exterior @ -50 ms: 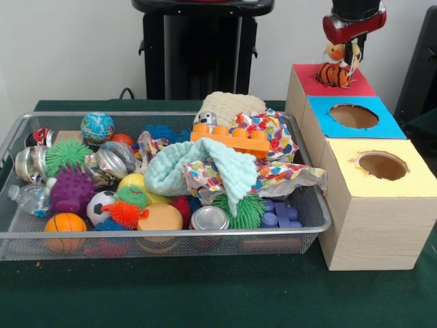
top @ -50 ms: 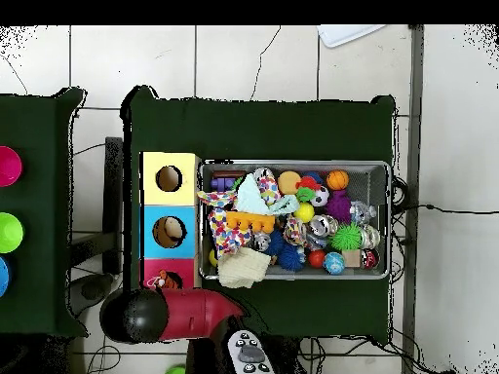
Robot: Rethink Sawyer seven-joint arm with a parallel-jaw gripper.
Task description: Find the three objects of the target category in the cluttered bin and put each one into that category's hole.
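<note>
Front view shows me a silver wire-mesh bin (exterior @ -50 ms: 311,205) on a dark green tablecloth (exterior @ -50 ms: 205,294), heaped with toys. Just beside the bin, touching its side, stands a long pale wooden box (exterior @ -50 ms: 372,232) with three coloured tops in a row, each with a round hole: a yellow top (exterior @ -50 ms: 403,179) nearest the camera, a blue top (exterior @ -50 ms: 386,123) in the middle, a red top (exterior @ -50 ms: 304,76) farthest.

Over the red top I see my red and black gripper (exterior @ -50 ms: 345,58), clenched around a small orange-and-black striped plush toy (exterior @ -50 ms: 333,74) that sits partly in the red top's hole, with a little yellow-orange piece directly above it.

Inside the bin, a mint green knitted cloth (exterior @ -50 ms: 205,167) drapes across the middle, an orange plastic building brick (exterior @ -50 ms: 229,140) lies behind it, and a multicoloured spotted fabric (exterior @ -50 ms: 273,137) spreads toward the box. A cream knitted item (exterior @ -50 ms: 229,106) sits at the far wall. On the side away from the box I see a purple spiky ball (exterior @ -50 ms: 72,191), a globe-printed ball (exterior @ -50 ms: 97,128) and a small orange basketball (exterior @ -50 ms: 65,224).

Overhead view shows the arm (top @ -50 ms: 185,314) reaching to the box's red end (top @ -50 ms: 156,268).
</note>
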